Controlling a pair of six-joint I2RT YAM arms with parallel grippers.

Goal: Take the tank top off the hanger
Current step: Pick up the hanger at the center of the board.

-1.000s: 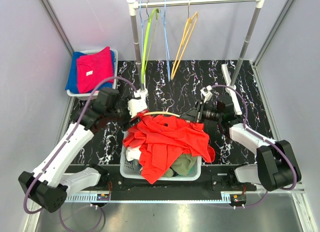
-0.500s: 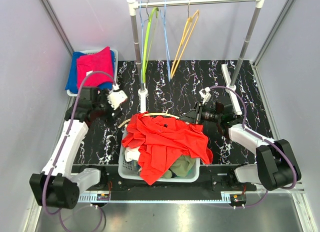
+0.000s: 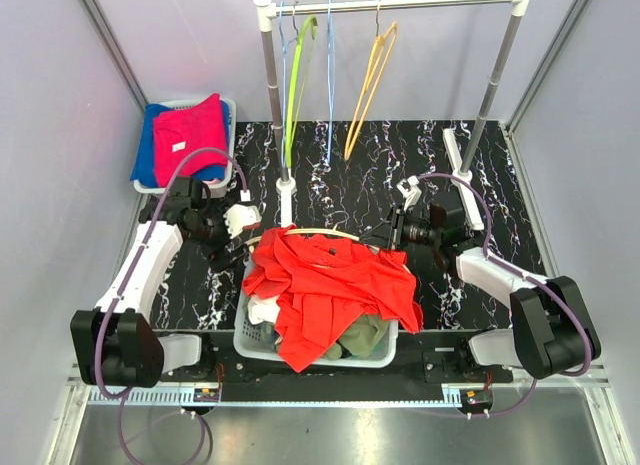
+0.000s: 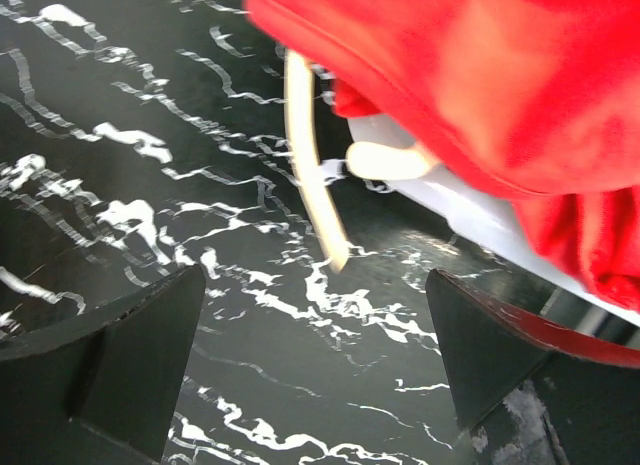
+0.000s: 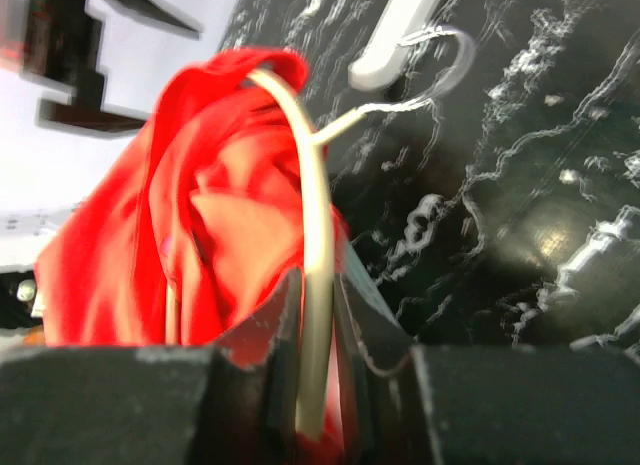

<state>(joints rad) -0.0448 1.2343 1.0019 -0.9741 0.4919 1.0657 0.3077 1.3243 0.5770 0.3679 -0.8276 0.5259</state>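
A red tank top (image 3: 335,280) lies bunched over a white laundry basket (image 3: 250,330), still on a cream hanger (image 3: 315,228) whose arc shows along its far edge. My right gripper (image 3: 390,235) is shut on the hanger's right end; in the right wrist view the cream bar (image 5: 318,285) runs between the closed fingers, with the wire hook (image 5: 430,70) beyond. My left gripper (image 3: 240,247) is open and empty, low over the mat left of the basket. In the left wrist view the hanger's left tip (image 4: 318,200) and red cloth (image 4: 480,75) lie ahead of it.
A clothes rail (image 3: 400,2) at the back carries green (image 3: 297,75), blue (image 3: 330,65) and orange (image 3: 370,75) hangers. A white tray (image 3: 143,187) with folded red and blue clothes sits at the far left. The basket also holds other garments (image 3: 365,330).
My left arm opened its gripper fully, moved a little to the left and came down beside the basket. The right gripper kept its hold on the hanger.
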